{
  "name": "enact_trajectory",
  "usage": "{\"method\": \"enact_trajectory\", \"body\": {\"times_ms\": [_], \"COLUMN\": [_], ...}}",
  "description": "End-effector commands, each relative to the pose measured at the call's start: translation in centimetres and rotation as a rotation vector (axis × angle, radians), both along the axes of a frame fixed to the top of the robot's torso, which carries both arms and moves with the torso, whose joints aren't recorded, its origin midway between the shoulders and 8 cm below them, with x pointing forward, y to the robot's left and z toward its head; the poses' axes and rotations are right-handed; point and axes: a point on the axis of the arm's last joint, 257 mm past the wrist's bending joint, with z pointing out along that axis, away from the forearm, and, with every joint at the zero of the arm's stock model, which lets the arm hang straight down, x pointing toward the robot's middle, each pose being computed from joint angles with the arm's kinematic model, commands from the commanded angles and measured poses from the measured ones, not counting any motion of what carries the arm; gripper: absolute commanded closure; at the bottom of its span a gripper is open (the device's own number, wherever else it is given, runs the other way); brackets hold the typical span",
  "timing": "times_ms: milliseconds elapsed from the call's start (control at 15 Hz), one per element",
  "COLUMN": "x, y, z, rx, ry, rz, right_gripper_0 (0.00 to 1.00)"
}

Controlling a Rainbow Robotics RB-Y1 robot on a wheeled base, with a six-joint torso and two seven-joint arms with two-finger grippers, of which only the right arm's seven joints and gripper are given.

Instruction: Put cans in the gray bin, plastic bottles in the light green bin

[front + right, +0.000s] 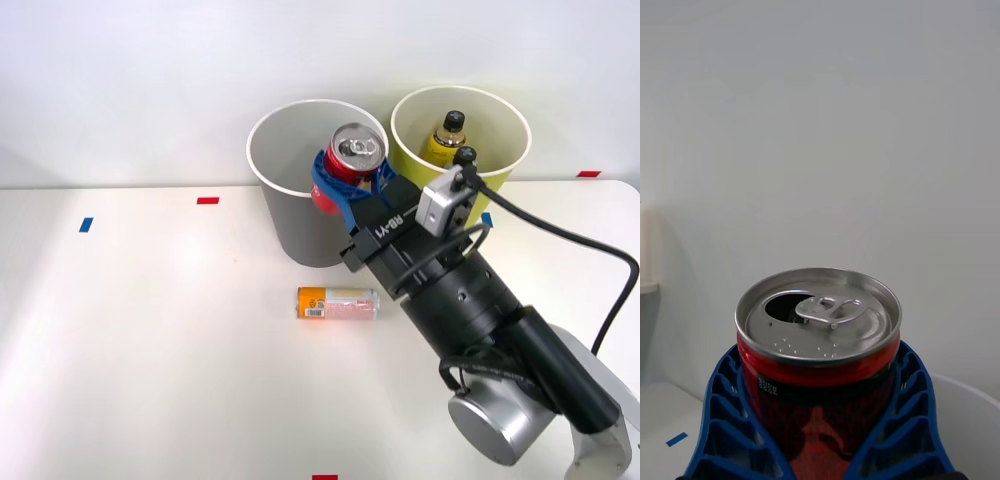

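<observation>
Orange can (338, 303): on its side on the tabletop (150, 330), in front of the gray bin.
Gray bin (290, 215): upright, touching the light green bin.
My jaws (348, 180): clamped around the red can (354, 157), upright in front of the gray bin's mouth.
Light green bin (500, 165): a black-capped yellowish bottle (446, 139) stands inside.

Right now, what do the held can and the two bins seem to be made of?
Red can: metal, judging by its shiny silver top with a pull tab. Gray bin and light green bin: probably plastic, matte with smooth white rims.
</observation>
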Motion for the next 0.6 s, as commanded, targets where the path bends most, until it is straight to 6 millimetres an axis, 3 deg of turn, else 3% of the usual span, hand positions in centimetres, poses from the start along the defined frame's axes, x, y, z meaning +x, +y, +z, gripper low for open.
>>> {"method": "enact_trajectory", "body": {"times_ms": [67,267,600], "x": [2.3,4.6,10.7], "y": [1.1,1.8,4.4], "z": [2.8,4.0,4.2], "rx": [0.0,0.003,0.015], "ry": [0.025,0.044,0.045], "rz": [0.004,0.014,0.002], "right_gripper_0": [1.0,1.0,1.0]}}
